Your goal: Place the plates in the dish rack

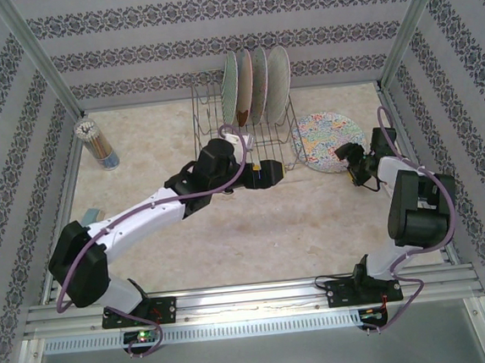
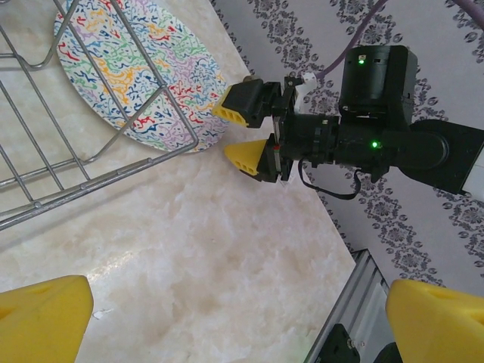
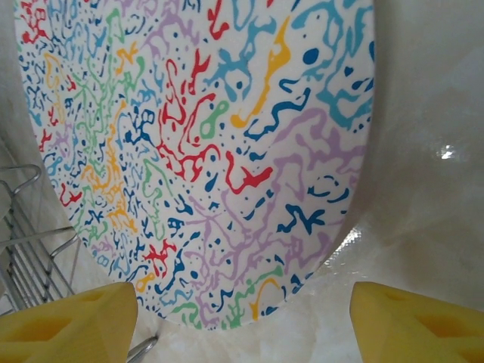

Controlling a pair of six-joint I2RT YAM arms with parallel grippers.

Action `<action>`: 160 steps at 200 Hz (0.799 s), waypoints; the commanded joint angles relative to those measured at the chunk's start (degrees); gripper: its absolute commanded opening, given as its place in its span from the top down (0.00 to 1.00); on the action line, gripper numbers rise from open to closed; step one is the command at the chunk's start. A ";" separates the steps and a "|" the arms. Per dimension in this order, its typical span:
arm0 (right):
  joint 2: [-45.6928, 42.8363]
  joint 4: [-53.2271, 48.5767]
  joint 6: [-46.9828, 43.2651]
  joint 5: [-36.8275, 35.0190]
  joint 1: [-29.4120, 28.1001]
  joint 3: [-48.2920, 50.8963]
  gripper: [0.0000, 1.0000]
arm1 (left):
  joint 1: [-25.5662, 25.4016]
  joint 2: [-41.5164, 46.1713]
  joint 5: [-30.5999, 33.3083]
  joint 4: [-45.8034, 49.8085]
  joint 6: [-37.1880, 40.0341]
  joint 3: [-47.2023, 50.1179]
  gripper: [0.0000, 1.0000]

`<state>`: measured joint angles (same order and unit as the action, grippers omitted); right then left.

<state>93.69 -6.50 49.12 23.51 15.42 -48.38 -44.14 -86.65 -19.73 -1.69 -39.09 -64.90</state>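
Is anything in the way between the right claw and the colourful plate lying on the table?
Nothing visible. The right gripper, jaws open, faces the plate at its edge, with only bare table between them. The dish rack stands off to the plate's side.

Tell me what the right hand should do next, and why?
Probably ease the right hand forward so its open fingers straddle the rim of the round multicolour squiggle-patterned plate. It lies flat on the table beside the dark wire dish rack, just ahead of that hand.
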 commanded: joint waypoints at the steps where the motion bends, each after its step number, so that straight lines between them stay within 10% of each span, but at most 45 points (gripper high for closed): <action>1: 1.35 1.45 -0.69 0.75 0.62 -1.54 0.26 | 0.54 -0.79 -1.21 0.25 0.77 -1.79 0.00; 160: 6.41 7.23 0.62 3.47 1.28 -2.77 0.29 | 1.16 -2.34 -0.60 -0.30 0.22 -2.22 0.00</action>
<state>99.18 -1.21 49.32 25.65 16.03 -50.26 -43.57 -88.64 -20.14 -1.74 -39.11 -65.30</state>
